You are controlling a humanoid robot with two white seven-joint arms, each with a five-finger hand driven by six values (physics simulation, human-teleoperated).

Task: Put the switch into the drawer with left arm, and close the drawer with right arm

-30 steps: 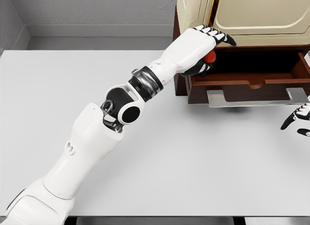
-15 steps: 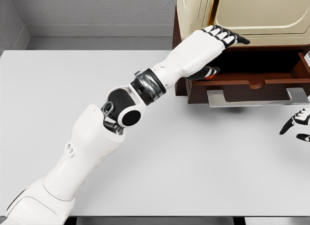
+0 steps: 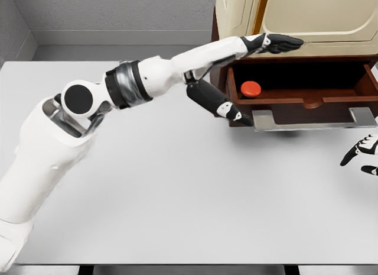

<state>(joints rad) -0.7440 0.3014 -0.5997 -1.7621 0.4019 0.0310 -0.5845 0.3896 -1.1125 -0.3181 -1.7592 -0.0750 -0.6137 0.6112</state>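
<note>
Fingers of left hand splayed, empty — switch sits in drawer; next, right hand, fingers loose, pushes it shut

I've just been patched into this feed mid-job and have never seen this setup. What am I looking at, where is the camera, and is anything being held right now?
This is a simulator's render from a camera on a humanoid robot's head, looking down at a white table. The big white arm coming in from the left ends in the left robot hand, its fingers stretched out flat above an open wooden drawer and its thumb pointing down in front of it. That hand holds nothing. The round red switch lies inside the drawer at its left end, apart from the hand. The drawer belongs to a cream-coloured cabinet at the table's far right and has a flat metal handle along its front. At the right edge only part of the right robot hand shows, fingers relaxed, holding nothing, short of the handle. The drawer is not yet closed.
</note>
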